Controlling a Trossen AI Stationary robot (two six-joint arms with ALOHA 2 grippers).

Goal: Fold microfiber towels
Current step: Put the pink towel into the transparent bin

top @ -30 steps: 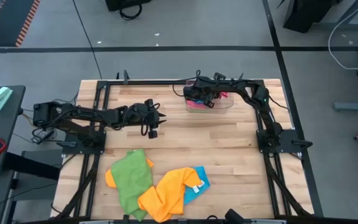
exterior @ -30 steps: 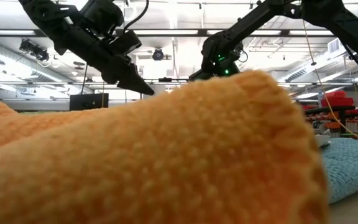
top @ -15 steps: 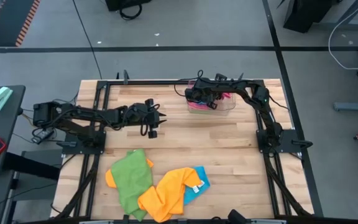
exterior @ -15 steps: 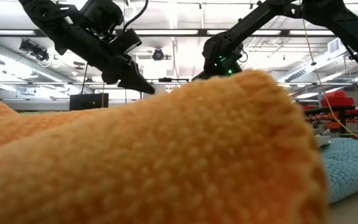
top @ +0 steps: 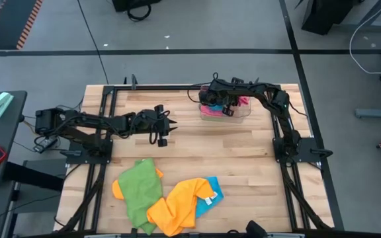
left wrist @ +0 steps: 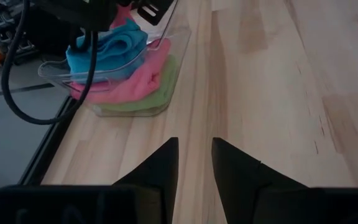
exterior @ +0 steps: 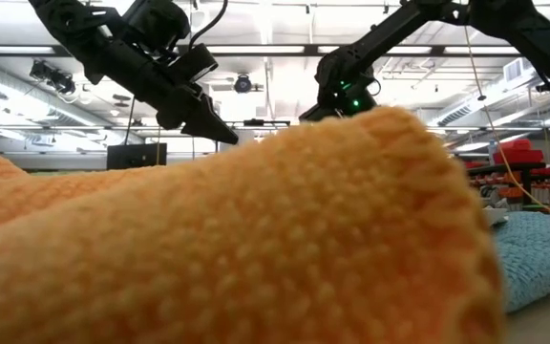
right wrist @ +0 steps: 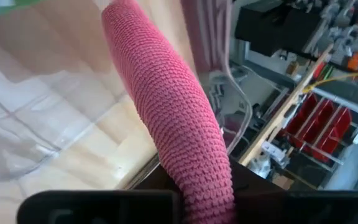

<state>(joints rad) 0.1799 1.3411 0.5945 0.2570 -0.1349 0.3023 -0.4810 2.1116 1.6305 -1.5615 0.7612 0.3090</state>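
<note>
- At the table's near edge, 3 loose towels are lying in a heap: a green towel [top: 139, 192] on the left, an orange towel [top: 177, 205] in the middle and a blue towel [top: 210, 195] poking out at the right.
- A second orange corner [top: 117, 190] is showing under the green towel's left side.
- In the low view the orange towel [exterior: 237, 239] is filling much of the lower picture, with the blue towel [exterior: 538, 253] just beside it at the right.
- The heap is reaching close to the near edge; bare wood [top: 256, 192] is lying open to its right.
- A wide bare strip of table is lying between the heap and both arms.
- The left gripper [top: 163, 129] is hovering over the table's left-middle, well apart from the heap and from the tray.
- Its fingers [left wrist: 160, 171] are standing slightly parted with a narrow gap, gripping nothing, pointing along the wood toward the tray [left wrist: 166, 74].
- The clear tray [top: 240, 111] is sitting near the far edge, right of centre, holding blue, pink and green towels [left wrist: 126, 74] stacked inside.
- The right gripper [top: 225, 104] is reaching over the tray.
- It is clenching a pink towel [right wrist: 166, 118], which is hanging as a rolled fold over the tray's clear wall [right wrist: 36, 130].
</note>
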